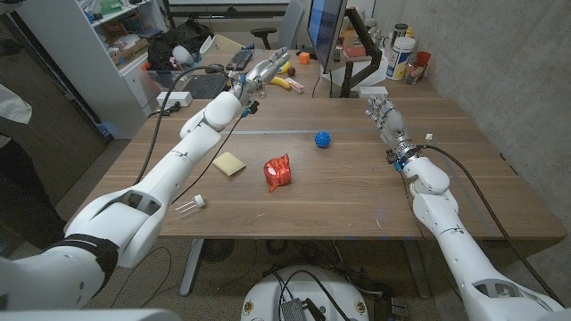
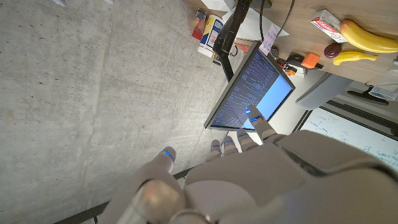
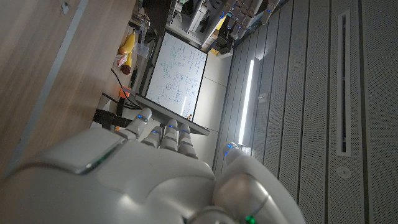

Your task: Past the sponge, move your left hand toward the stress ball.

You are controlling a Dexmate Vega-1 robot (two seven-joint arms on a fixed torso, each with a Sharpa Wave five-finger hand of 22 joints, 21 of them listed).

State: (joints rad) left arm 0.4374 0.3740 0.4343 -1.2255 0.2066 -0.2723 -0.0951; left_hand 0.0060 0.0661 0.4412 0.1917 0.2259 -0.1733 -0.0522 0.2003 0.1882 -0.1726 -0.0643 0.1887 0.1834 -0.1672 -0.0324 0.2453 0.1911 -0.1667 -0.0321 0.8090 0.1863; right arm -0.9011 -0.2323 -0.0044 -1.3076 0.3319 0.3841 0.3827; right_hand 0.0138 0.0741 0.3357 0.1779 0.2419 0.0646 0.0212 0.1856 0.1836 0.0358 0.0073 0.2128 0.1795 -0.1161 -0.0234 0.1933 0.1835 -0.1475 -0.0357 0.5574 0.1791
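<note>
Left hand raised at the far left of the table, fingers extended toward the back edge and holding nothing; in the left wrist view the same hand points at a monitor, with bananas on the table beyond. Right hand stands at the far right of the table, fingers apart, likewise holding nothing.

Risks, as judged from this position: the left hand lies well beyond and to the left of the target, so a sweep toward the centre could carry it low across the bananas or the cables near the back edge and drag them. A descent begun too early could brush the sponge or the red wrapper instead of clearing them. Because the ball can roll, any touch by a fingertip on arrival is likely to send it away across the table.

Stress ball: small, blue, round, with a knobbly surface; it rests alone near the table's middle, beyond the red wrapper and well apart from both hands. The sponge is a pale yellow block, nearer the robot and to the ball's left
</note>
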